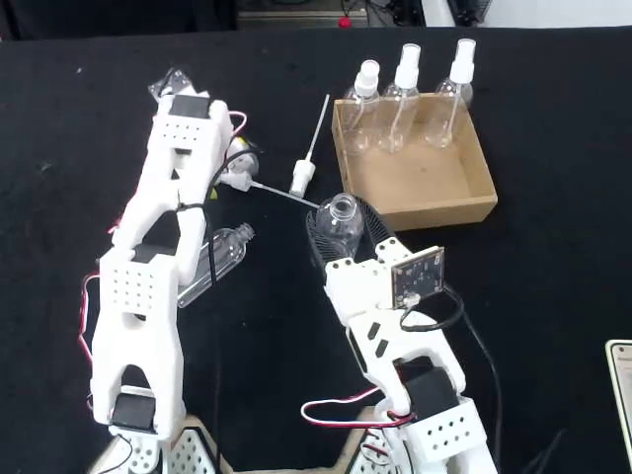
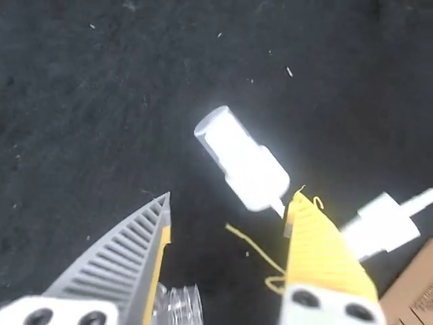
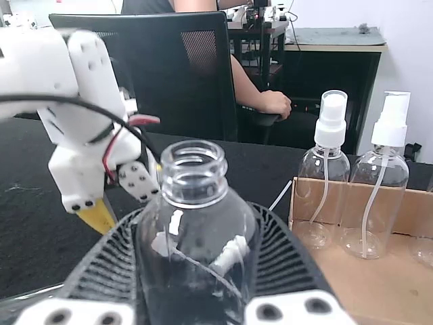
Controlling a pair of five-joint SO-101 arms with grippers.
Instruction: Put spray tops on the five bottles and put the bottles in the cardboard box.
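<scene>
My right gripper [image 1: 341,235] is shut on a clear, uncapped bottle [image 3: 193,217], held upright just left of the cardboard box [image 1: 420,183]. Three bottles with spray tops [image 1: 400,94] stand along the box's far side. My left gripper [image 2: 230,220] hangs open over a white spray top [image 2: 243,166] lying on the black table, close to its yellow finger [image 2: 314,237]. A second spray top [image 1: 303,176] lies between that one and the box, its tube pointing away. Another uncapped bottle [image 1: 212,262] lies on its side beside the left arm.
A camera board sits at the left arm's far end. A white flat object [image 1: 620,390] sits at the table's right edge. Beyond the table's far edge are a black chair [image 3: 169,68] and a desk.
</scene>
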